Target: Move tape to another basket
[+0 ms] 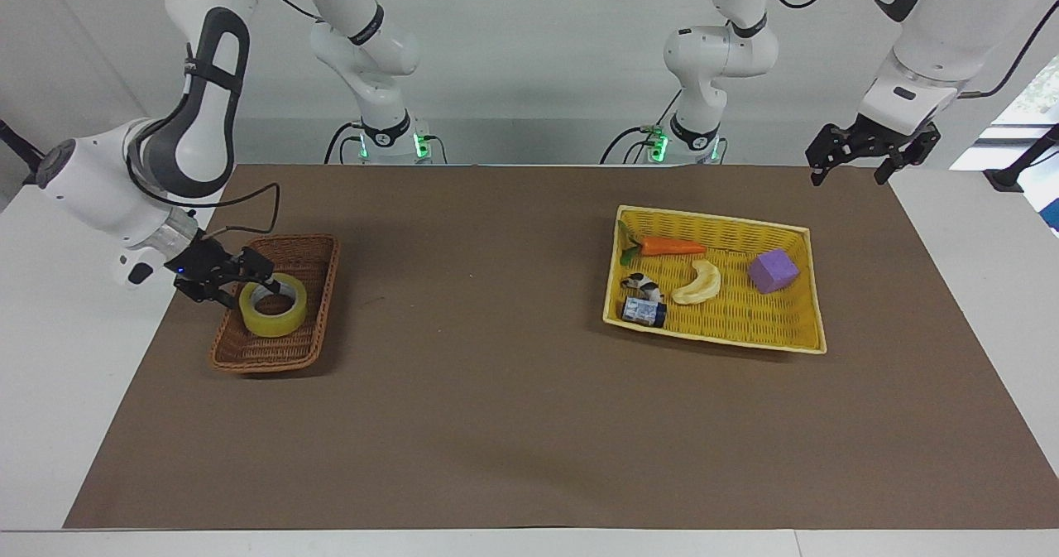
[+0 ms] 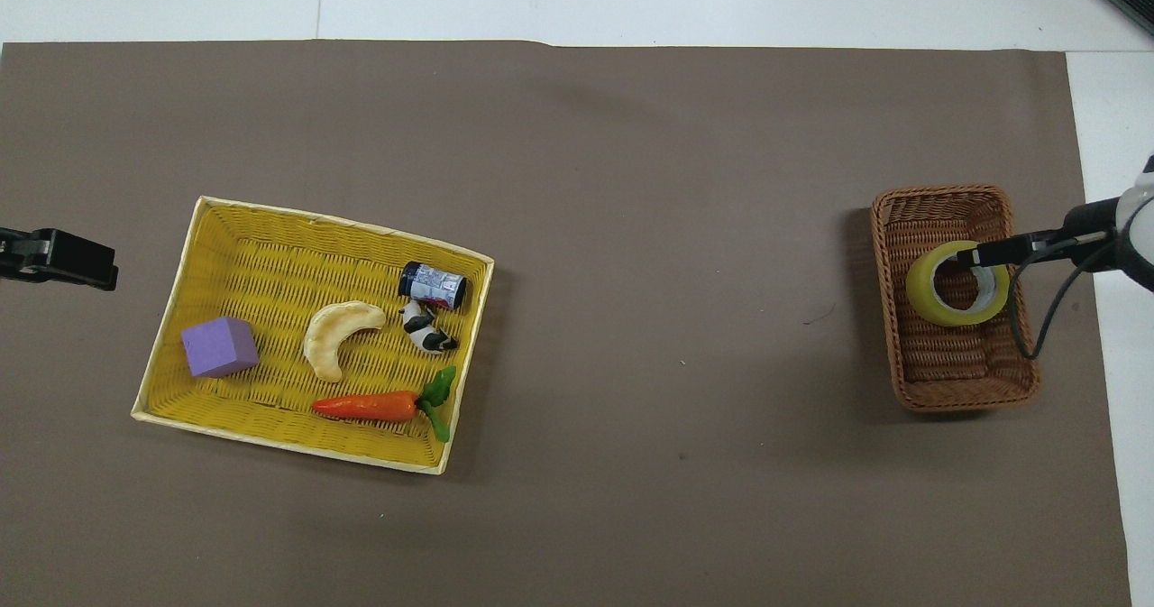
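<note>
The roll of packing tape is in the brown wicker basket, toward the right arm's end of the table. It sits tilted, its round hole facing up and slanted away from the robots, with no long axis to speak of. The right gripper reaches in over the basket's outer edge and is spread wide open, not gripping the ring. The yellow woven tray lies well apart, toward the left arm's end, holding a carrot, a banana slice, a purple block, a small can and a cow figure. The left gripper waits spread above the table edge near that tray.
</note>
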You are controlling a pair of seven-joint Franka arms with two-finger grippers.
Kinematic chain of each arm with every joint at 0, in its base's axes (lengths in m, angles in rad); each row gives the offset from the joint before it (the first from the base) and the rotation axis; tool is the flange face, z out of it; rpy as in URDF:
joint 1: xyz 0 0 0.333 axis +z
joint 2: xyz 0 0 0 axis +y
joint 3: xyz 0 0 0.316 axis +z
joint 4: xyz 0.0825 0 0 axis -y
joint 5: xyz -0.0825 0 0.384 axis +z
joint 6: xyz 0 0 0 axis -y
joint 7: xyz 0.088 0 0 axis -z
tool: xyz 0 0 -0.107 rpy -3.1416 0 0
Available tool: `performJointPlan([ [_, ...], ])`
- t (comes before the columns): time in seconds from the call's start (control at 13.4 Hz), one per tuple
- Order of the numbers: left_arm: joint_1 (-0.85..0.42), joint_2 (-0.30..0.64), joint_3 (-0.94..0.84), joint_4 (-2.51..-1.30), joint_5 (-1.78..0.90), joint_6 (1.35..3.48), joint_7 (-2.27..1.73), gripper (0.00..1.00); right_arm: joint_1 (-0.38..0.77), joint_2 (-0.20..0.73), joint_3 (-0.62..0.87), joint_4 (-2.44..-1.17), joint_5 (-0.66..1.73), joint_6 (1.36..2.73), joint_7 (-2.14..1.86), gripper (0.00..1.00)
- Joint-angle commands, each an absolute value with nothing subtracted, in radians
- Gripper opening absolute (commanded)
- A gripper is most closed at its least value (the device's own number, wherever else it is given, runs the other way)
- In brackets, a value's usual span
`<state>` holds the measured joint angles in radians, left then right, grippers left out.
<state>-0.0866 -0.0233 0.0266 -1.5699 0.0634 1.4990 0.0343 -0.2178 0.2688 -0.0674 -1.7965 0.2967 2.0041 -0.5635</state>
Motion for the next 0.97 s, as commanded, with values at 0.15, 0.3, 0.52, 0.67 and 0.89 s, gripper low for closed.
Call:
performJointPlan([
  [0.15,-0.074,-0.018,0.018,-1.555,0.072,1.482,0.048,1.0,-0.117,0.265,-0.061,-1.705,0.126,2.031,-0.318,1.0],
  [0.3,-0.074,-0.018,0.018,-1.555,0.072,1.482,0.048,1.0,-0.086,0.25,-0.055,-1.683,0.063,2.019,-0.176,1.0],
  [0.52,-0.074,-0.018,0.018,-1.555,0.072,1.482,0.049,1.0,-0.031,0.201,-0.055,-1.695,0.058,1.958,0.045,1.0],
  [0.67,-0.074,-0.018,0.018,-1.555,0.072,1.482,0.048,1.0,0.017,0.161,-0.055,-1.703,0.058,1.913,0.165,1.0],
  [0.89,-0.074,-0.018,0.018,-1.555,0.072,1.482,0.048,1.0,0.054,0.069,-0.055,-1.7,0.058,1.83,0.276,1.0],
])
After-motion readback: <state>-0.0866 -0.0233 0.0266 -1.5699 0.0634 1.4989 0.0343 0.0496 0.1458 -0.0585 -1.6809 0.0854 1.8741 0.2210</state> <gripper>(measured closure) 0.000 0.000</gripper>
